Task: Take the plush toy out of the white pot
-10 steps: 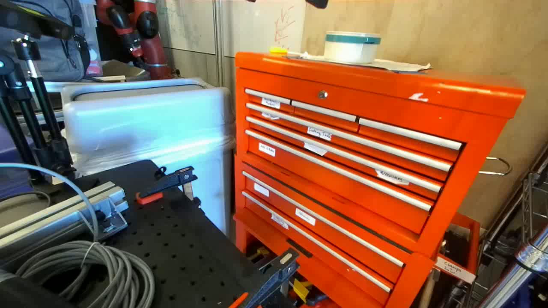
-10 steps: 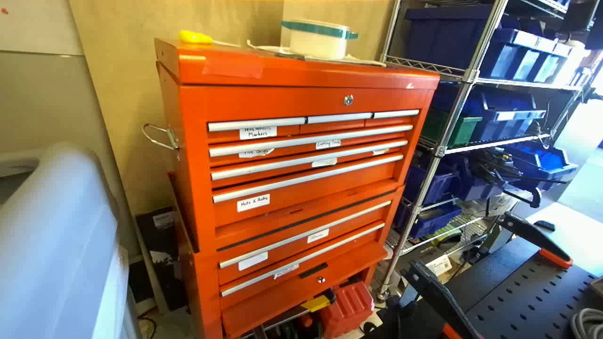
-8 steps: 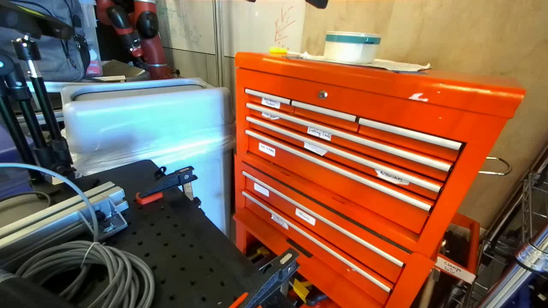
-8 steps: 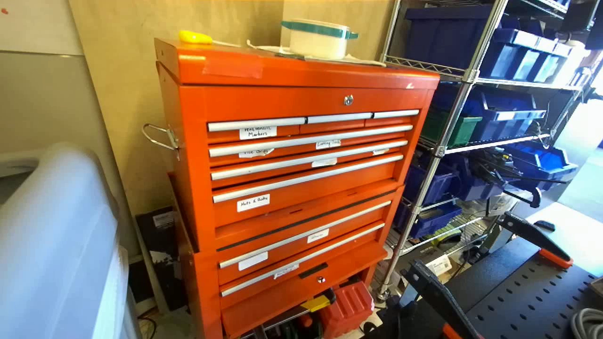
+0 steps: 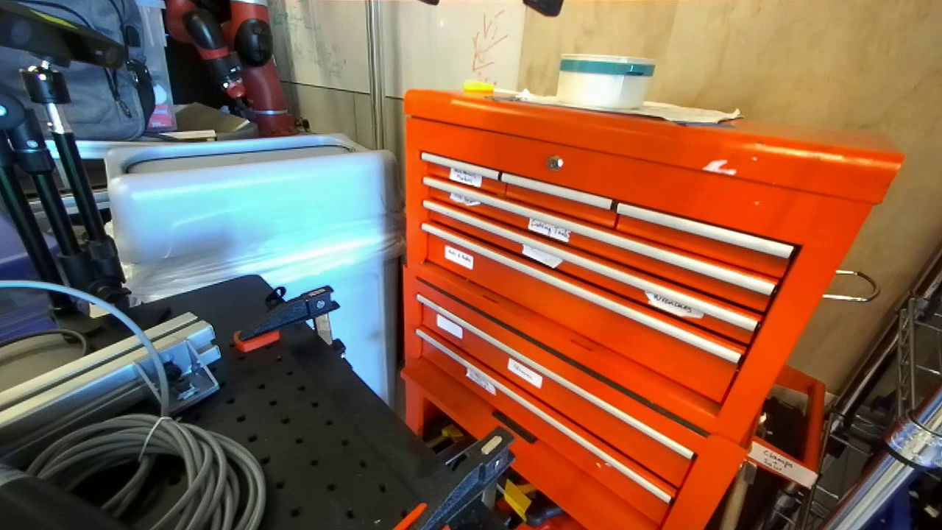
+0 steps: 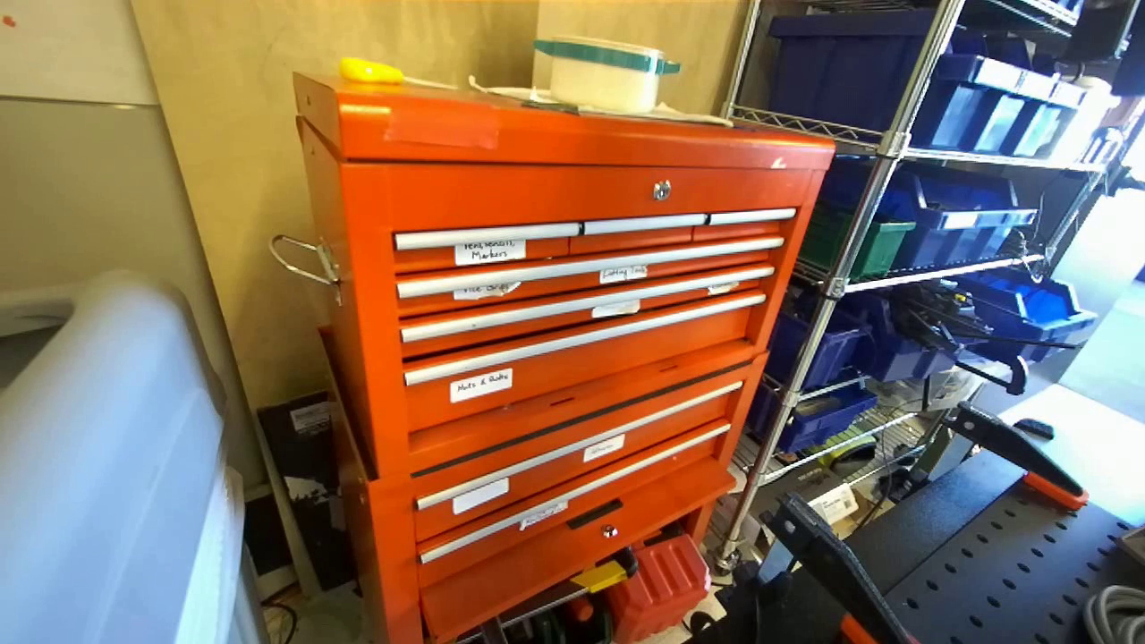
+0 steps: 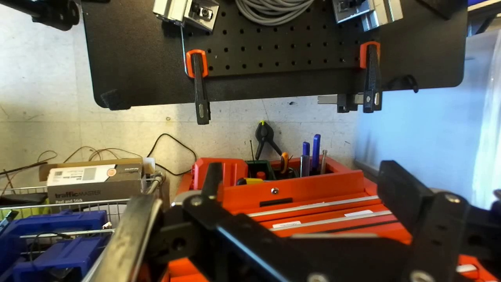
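Wrist cam: my gripper is spread wide, holding nothing. Orange chest shows b/w the tips, seen from above. Red box is partly behind the tip at frame L; blue bins are outboard of that same tip. Past the jaws, up-frame: spring clamp sticking out of the chest's open bottom, then table w/ 2 bar clamps at its edge & cable coil farther out.

In an exterior view I get 2 black fingertips at top edge, gap b/w them, rest cut off. Pot is below & to frame R of them, upright on a pale sheet atop the chest. Yellow handle is approx below the gap.

In an exterior view, same pot, teal band near rim. Can't see inside, so can't tell if toy's in it. Rack w/ bins stands beside chest.
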